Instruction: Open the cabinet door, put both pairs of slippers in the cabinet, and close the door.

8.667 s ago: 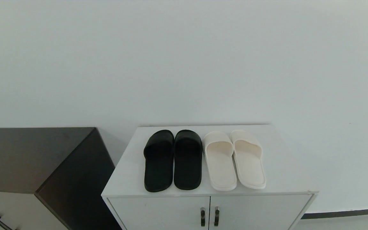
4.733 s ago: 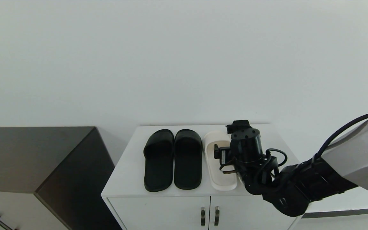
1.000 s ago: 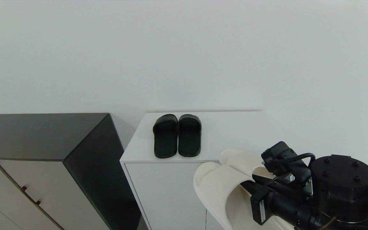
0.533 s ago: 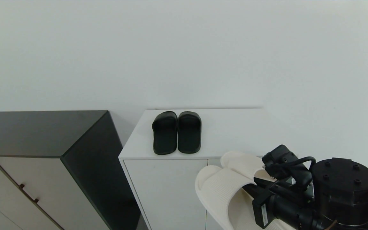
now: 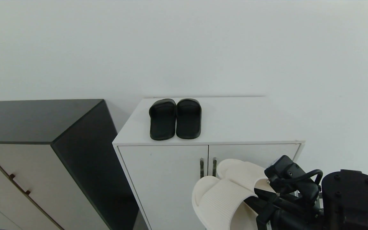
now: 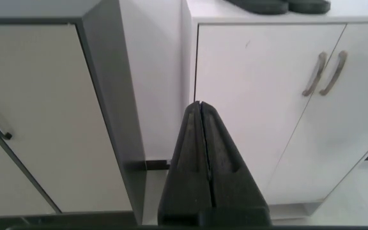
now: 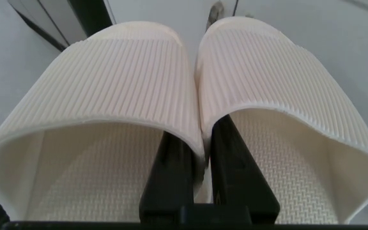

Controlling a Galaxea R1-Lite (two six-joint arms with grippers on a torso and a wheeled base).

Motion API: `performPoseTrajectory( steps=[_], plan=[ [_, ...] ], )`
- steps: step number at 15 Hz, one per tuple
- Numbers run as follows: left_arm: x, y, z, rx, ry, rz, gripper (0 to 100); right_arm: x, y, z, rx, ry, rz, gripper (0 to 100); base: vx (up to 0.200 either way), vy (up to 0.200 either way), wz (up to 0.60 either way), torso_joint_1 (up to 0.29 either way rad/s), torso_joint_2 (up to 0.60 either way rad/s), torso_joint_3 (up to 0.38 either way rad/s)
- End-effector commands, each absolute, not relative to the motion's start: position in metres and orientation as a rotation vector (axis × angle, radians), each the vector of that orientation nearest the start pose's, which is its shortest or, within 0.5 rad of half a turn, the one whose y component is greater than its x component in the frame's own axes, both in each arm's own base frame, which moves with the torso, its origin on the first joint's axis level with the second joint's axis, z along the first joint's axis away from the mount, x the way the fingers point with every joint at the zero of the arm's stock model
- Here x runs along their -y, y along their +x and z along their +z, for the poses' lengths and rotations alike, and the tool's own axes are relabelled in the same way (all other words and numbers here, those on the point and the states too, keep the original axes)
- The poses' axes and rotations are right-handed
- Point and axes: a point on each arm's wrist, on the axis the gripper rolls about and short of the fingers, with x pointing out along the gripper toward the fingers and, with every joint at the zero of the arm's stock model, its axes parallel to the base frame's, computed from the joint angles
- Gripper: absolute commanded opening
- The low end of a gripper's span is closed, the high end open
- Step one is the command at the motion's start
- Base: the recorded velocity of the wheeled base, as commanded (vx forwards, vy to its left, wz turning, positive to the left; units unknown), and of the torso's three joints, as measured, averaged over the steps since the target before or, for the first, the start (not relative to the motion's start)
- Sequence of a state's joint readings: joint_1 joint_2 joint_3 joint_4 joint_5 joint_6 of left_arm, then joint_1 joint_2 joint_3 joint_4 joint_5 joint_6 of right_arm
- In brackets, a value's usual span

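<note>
And there was the right pincer (image 7: 204, 167), clamped on the pair of cream ribbed rubber slippers (image 5: 225, 195), one finger under each strap with the inner walls nipped between. The pair hung before the white two-door cabinet (image 5: 164, 179), covering part of its right door just below the twin metal handles (image 5: 207, 167). Both doors stood shut. Up on the cabinet's top sat the black rubber slippers (image 5: 175, 118), side by side. The left pincer (image 6: 201, 115) was pressed closed on nothing, low, facing the gap beside a tall dark-sided drawer unit (image 5: 85, 153).
</note>
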State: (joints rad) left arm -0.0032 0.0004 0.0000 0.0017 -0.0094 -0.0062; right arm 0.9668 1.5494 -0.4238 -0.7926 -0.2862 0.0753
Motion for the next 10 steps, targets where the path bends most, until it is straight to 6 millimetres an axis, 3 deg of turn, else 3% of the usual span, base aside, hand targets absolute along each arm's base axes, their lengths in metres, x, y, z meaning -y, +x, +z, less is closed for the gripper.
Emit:
performPoseTrajectory(
  steps=[1, 8, 9, 10],
  plan=[
    [0.0001, -0.0227, 0.0754, -0.003, -0.008, -0.012, 0, -0.1878, 0.1366, 0.1404, -0.304, -0.13, 0.666, 0, 0.0, 0.0, 0.0, -0.217, 0.53, 0.32],
    [0.0001, -0.0228, 0.0753, -0.002, -0.002, -0.011, 0, -0.1883, 0.1369, 0.1372, -0.315, -0.139, 0.665, 0, 0.0, 0.0, 0.0, -0.208, 0.52, 0.316],
    [0.0001, -0.0227, 0.0754, -0.003, -0.005, -0.011, 100, -0.1879, 0.1366, 0.1365, -0.317, -0.14, 0.665, 0, 0.0, 0.0, 0.0, -0.178, 0.51, 0.31],
    [0.0001, -0.0227, 0.0754, -0.003, -0.006, -0.011, 100, -0.1875, 0.1363, 0.1357, -0.32, -0.142, 0.664, 0, 0.0, 0.0, 0.0, -0.178, 0.5, 0.32]
  ],
)
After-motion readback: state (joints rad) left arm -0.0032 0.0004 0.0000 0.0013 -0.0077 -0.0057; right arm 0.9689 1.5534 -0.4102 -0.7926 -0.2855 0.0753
